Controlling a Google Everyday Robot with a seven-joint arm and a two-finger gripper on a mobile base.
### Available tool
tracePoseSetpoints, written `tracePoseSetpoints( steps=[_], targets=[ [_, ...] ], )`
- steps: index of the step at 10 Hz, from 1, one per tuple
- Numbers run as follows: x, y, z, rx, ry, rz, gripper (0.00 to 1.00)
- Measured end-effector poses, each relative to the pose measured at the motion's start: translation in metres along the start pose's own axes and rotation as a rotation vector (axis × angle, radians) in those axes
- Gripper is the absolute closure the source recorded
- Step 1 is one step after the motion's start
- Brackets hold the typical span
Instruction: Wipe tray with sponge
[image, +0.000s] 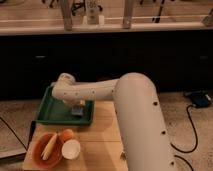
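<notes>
**Hand on the sponge at the tray's right end**

The tray (50, 113) sits at the far-left corner of the bench (106, 131), its long axis along the far edge. The sponge (78, 110) lies inside it near the right end, directly under the hand (76, 105). The bare floor to wipe therefore stretches leftward. The 1 arm (136, 116) reaches in from the right, wrist turned down over the tray. Whether the hand grips the sponge, I cannot tell.

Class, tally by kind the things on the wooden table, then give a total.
tray: 1
sponge: 1
bowl: 1
cup: 1
orange round fruit: 1
yellow thing in the bowl: 1
Total: 6. The gripper is at the sponge, over the tray.
</notes>
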Motion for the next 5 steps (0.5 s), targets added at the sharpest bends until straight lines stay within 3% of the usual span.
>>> tracePoseSetpoints(
  steps=[5],
  targets=[
    [0.017, 0.016, -0.009, -0.001, -0.006, 0.005, 0.96]
  ],
)
